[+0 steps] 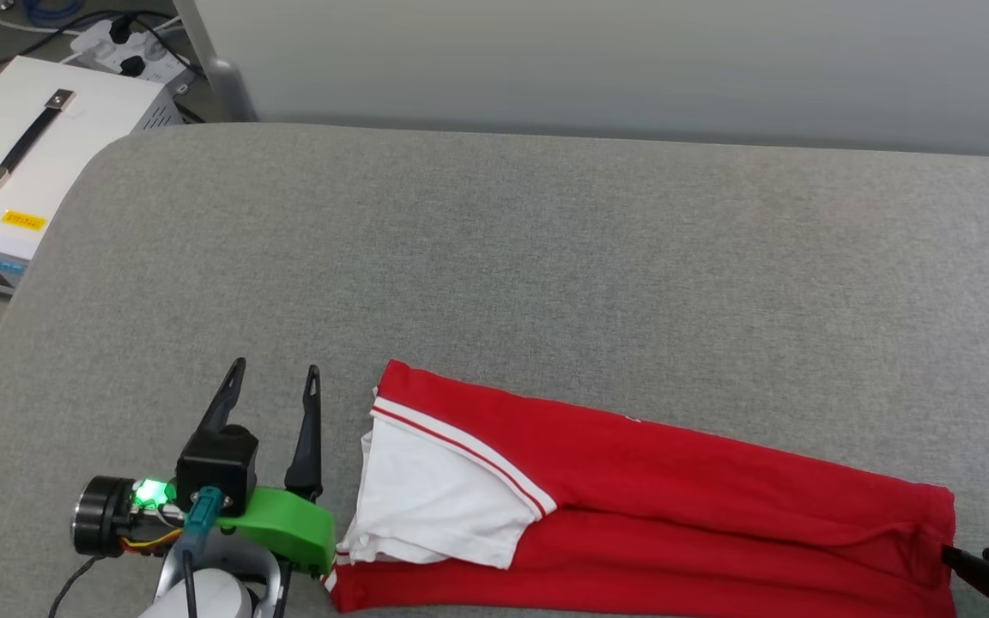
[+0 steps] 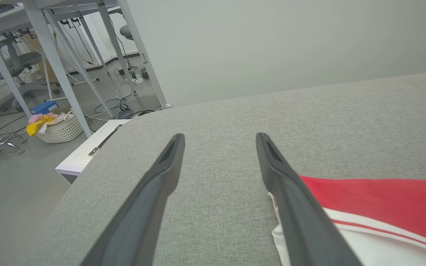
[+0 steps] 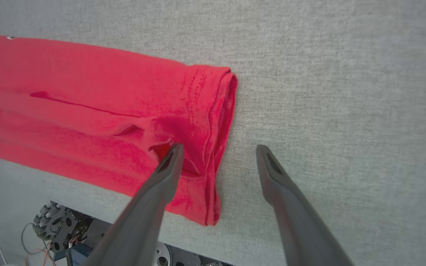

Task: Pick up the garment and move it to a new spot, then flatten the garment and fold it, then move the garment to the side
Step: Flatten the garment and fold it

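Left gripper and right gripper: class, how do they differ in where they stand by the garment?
The left gripper stands beside the garment's white-sleeve end, fingers over bare grey cushion. The right gripper straddles the red hem end, one finger over cloth, one over cushion. Both are open, holding nothing.

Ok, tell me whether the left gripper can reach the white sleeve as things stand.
Probably yes: the left gripper stands open just beside the white sleeve, with bare grey cushion between them and nothing in the way.
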